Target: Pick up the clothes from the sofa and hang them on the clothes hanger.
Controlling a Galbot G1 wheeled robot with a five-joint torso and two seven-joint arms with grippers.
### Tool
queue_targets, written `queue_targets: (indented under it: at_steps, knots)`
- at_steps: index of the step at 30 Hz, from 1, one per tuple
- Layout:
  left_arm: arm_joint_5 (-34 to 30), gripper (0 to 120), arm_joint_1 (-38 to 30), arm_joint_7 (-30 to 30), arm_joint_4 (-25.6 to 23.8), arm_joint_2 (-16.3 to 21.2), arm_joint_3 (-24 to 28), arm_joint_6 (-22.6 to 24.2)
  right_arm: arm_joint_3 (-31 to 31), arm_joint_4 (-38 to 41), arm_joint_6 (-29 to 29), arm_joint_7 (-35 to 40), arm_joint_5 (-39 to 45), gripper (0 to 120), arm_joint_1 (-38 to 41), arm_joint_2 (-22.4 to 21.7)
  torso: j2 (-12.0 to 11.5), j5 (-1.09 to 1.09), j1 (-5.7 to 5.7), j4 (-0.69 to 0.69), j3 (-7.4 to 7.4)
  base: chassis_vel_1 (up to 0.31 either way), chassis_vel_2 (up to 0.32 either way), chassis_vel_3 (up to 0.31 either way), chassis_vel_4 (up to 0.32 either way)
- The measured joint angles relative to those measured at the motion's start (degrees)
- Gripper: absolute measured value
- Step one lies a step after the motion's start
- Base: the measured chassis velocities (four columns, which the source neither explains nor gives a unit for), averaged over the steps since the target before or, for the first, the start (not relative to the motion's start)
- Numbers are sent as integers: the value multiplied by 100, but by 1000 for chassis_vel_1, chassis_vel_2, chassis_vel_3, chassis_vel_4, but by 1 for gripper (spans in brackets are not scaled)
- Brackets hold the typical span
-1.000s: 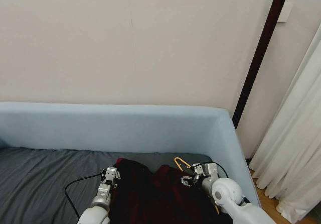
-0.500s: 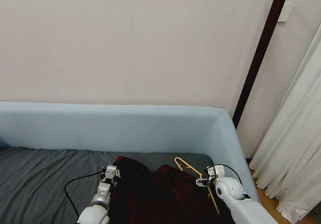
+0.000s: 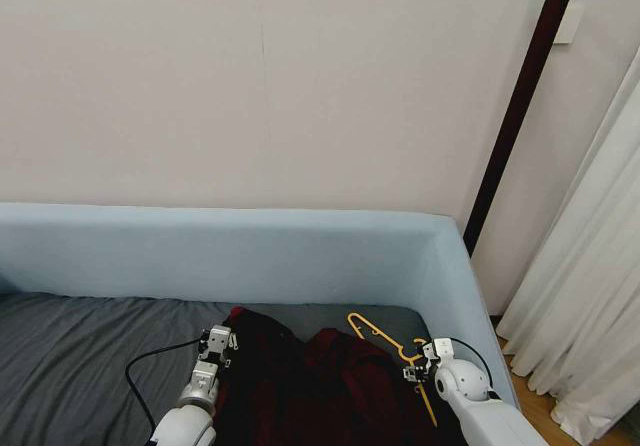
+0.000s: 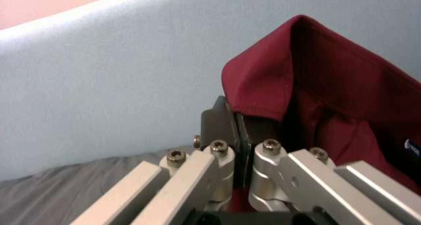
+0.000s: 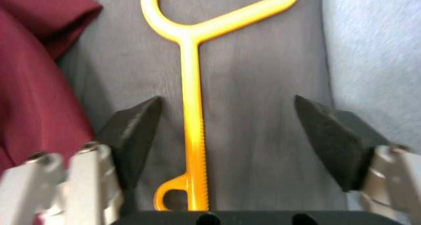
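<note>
A dark red garment [image 3: 300, 381] lies crumpled on the grey seat of the sofa [image 3: 80, 356]. My left gripper [image 3: 216, 343] is at its left edge, shut on a fold of the red cloth [image 4: 263, 87], with the pads [image 4: 224, 131] pinched together. A yellow hanger [image 3: 385, 341] lies on the seat to the right of the garment. My right gripper [image 3: 422, 356] hovers over it, open, its pads [image 5: 135, 131] standing on either side of the hanger's shaft [image 5: 192, 116] without touching it.
The pale blue backrest [image 3: 220, 256] and right armrest [image 3: 455, 296] close in the seat. A dark wooden rack post [image 3: 515, 106] rises behind the armrest, with white curtains [image 3: 590, 296] to its right. A black cable [image 3: 150, 366] trails over the seat by my left arm.
My right gripper has moved right and down to the hanger, away from the garment, toward the armrest. The left gripper stays clamped on the cloth.
</note>
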Motion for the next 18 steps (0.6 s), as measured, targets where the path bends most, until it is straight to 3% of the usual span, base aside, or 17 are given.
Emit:
queue_targets:
  at_steps: [18]
  knots:
    - [-14,0,-100,-9,72,-2,39,-10,-80,-234,307,-291,-543,10,-37,39,0,-1,0,-1,-1,0,0,0,0]
